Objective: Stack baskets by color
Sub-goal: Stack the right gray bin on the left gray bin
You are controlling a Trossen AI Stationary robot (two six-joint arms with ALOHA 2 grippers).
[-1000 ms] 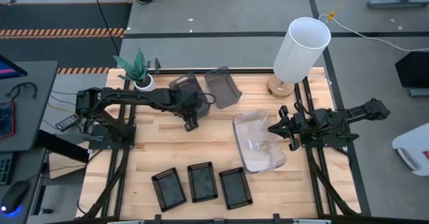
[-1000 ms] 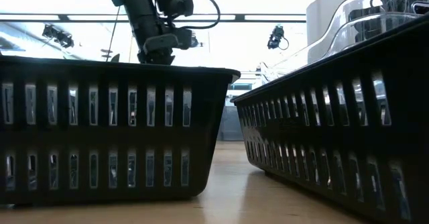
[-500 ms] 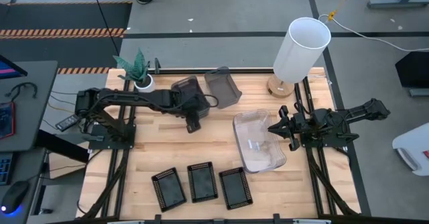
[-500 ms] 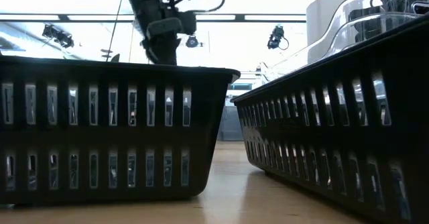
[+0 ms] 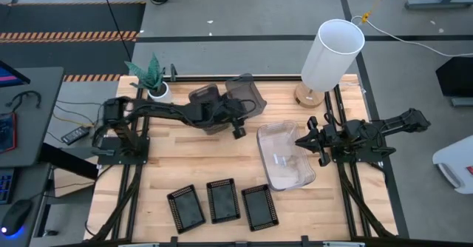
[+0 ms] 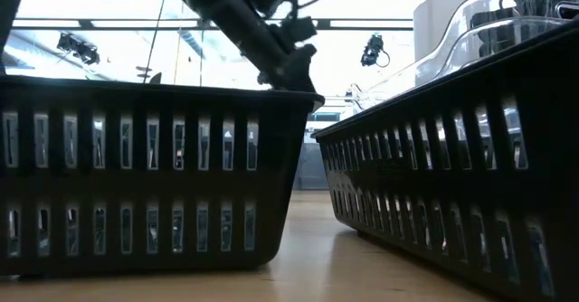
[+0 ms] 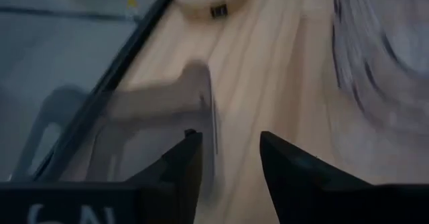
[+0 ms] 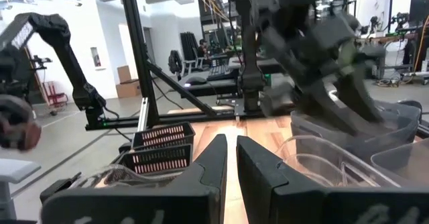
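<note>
Two smoky-grey baskets [image 5: 205,97] [image 5: 250,93] stand side by side at the table's far edge. My left gripper [image 5: 238,131] [image 6: 288,69] slants down at the near side of the right-hand one, fingers apart. That basket's wall [image 7: 167,117] rises just ahead of the fingers. A stack of clear baskets [image 5: 284,158] rests right of centre. Three black mesh baskets [image 5: 185,207] [image 5: 222,200] [image 5: 260,206] lie in a row near the front edge. My right gripper [image 5: 301,141] [image 8: 231,150] waits shut and level beside the clear stack. My left gripper has the grey basket's upright wall edge [image 7: 212,127] standing beyond its fingers, with nothing between them. The view is blurred, but neither finger touches it. The basket rests on the table.
A tall white cylinder [image 5: 332,53] on a wooden foot stands at the far right corner, and a small potted plant [image 5: 151,77] at the far left. Bare wood lies between the grey baskets and the black row. In the low view the black baskets [image 6: 154,175] [image 6: 470,175] fill the foreground.
My left gripper has opened, then swung toward the table's right edge, from the left grey basket to the near side of the right one. It has tipped up from pointing steeply down to a shallower slant. The baskets have kept their places.
</note>
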